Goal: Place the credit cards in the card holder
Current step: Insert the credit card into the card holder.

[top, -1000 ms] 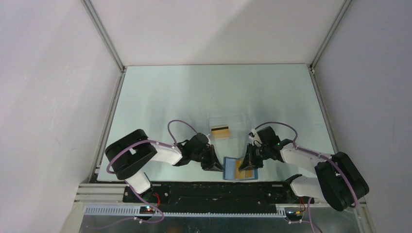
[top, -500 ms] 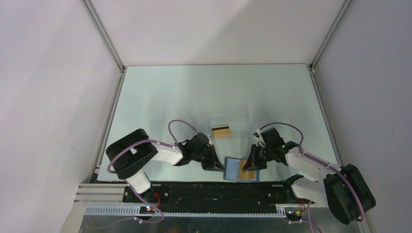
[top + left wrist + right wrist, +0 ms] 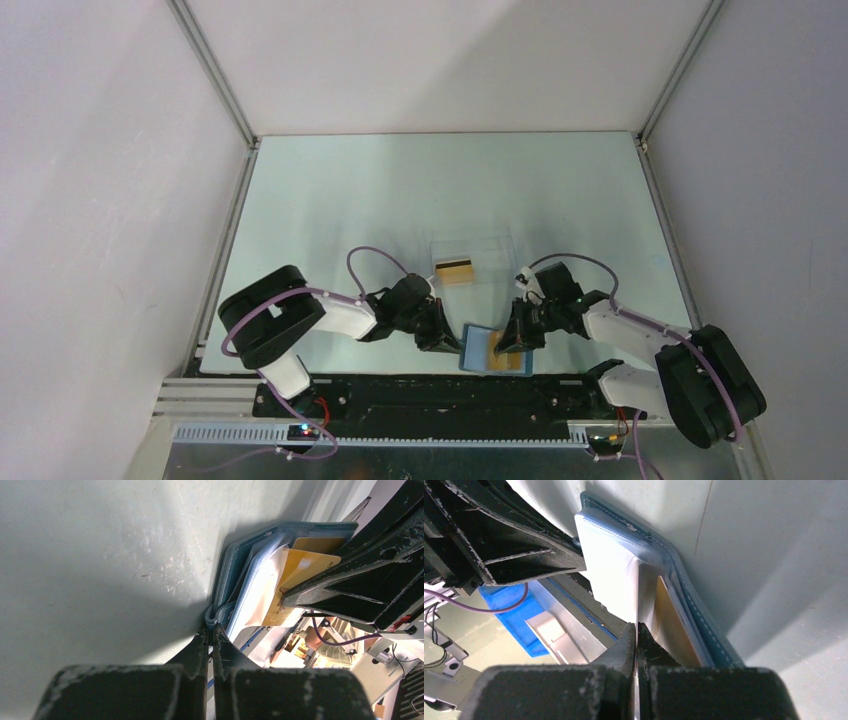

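Note:
The blue card holder (image 3: 478,349) lies open near the table's front edge. My left gripper (image 3: 452,343) is shut on the small clasp tab at its left edge (image 3: 212,616). My right gripper (image 3: 512,341) is shut on a thin credit card seen edge-on (image 3: 638,592), its far end inside the pale blue pocket (image 3: 606,575). In the left wrist view this orange-gold card (image 3: 299,575) slants into the holder (image 3: 235,562), with a second gold card (image 3: 317,544) behind it. Another orange-gold credit card with a black stripe (image 3: 455,270) lies farther back.
A clear plastic box (image 3: 472,250) stands just behind the holder and holds the striped card. The table's front edge and the black base rail (image 3: 440,395) run right below the holder. Both arms crowd the holder from left and right.
The right arm's elbow swung out to the right and came back. Its gripper stayed at the holder with the card. The left gripper and the holder have not moved.

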Robot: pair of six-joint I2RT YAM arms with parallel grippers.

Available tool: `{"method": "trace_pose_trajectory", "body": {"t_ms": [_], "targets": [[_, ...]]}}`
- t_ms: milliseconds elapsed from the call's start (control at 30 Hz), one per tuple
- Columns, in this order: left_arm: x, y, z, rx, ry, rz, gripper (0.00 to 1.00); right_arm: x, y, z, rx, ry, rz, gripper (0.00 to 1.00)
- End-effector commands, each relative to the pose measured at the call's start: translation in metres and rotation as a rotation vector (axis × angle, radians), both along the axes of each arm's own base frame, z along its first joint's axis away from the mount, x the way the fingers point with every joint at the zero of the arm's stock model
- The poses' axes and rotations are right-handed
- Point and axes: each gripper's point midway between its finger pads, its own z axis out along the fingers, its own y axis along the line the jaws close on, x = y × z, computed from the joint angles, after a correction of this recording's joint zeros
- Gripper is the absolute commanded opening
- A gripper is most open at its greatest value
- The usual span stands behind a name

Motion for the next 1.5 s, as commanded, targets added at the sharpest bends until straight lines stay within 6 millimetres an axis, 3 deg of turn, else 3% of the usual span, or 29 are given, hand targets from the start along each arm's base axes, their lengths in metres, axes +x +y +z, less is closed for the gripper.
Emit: {"method": "trace_pose_trajectory", "body": {"t_ms": [0,167,300,500,767,967,1267,1467], "targets": [[-0.005,0.020,-0.031,0.141,0.018,0.015,0.00,-0.006,0.007,0.006,0.066,-0.019,0.063,0.00],[-0.005,0.019,-0.030,0.135,0.017,0.007,0.00,-0.010,0.003,-0.004,0.037,0.022,0.073,0.02],[-0.005,0.018,-0.029,0.133,0.017,0.004,0.00,-0.007,-0.001,-0.016,-0.029,0.044,0.062,0.17],[-0.005,0.018,-0.030,0.133,0.017,0.005,0.00,0.003,-0.003,-0.011,-0.094,0.007,0.044,0.47],[-0.004,0.016,-0.028,0.126,0.016,0.002,0.00,0.004,-0.001,-0.006,-0.125,-0.002,0.040,0.69],[-0.001,0.013,-0.023,0.113,0.007,0.008,0.00,0.003,0.011,-0.011,-0.127,0.011,0.055,0.73],[0.010,0.025,-0.008,0.101,-0.044,0.134,0.00,0.018,0.053,-0.004,-0.086,-0.009,0.125,0.74],[0.014,0.040,-0.008,0.116,-0.050,0.240,0.00,0.020,0.045,-0.004,-0.204,-0.029,0.152,0.78]]}}
